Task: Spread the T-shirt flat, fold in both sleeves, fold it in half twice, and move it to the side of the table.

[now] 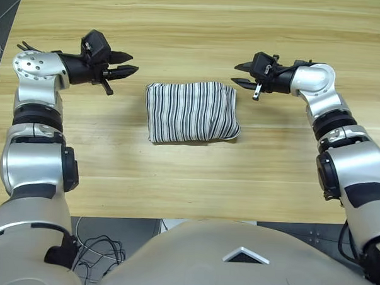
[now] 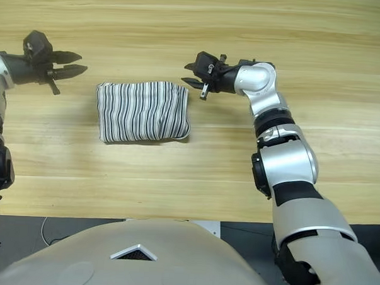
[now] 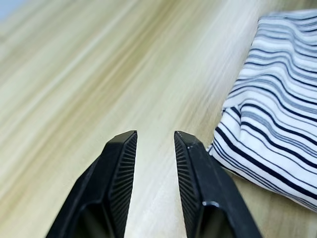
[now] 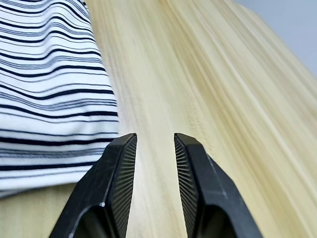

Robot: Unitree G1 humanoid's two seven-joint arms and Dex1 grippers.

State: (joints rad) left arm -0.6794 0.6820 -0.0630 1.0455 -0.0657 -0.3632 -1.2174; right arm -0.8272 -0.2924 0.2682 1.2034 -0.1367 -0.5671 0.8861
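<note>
The T-shirt (image 1: 191, 112) is soft striped cloth, lightly creased. The table (image 1: 195, 174) is smooth, matt pale wood. My left gripper's (image 1: 134, 62) pads (image 3: 124, 168) are ribbed black plastic.

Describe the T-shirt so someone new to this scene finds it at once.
On the light wooden table, look between the left gripper and the right gripper. There lies the T-shirt, folded into a compact rectangle. It is the only cloth, white with dark stripes.

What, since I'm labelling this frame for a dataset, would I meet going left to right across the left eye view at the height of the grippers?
left gripper, open → folded striped T-shirt → right gripper, open.
</note>
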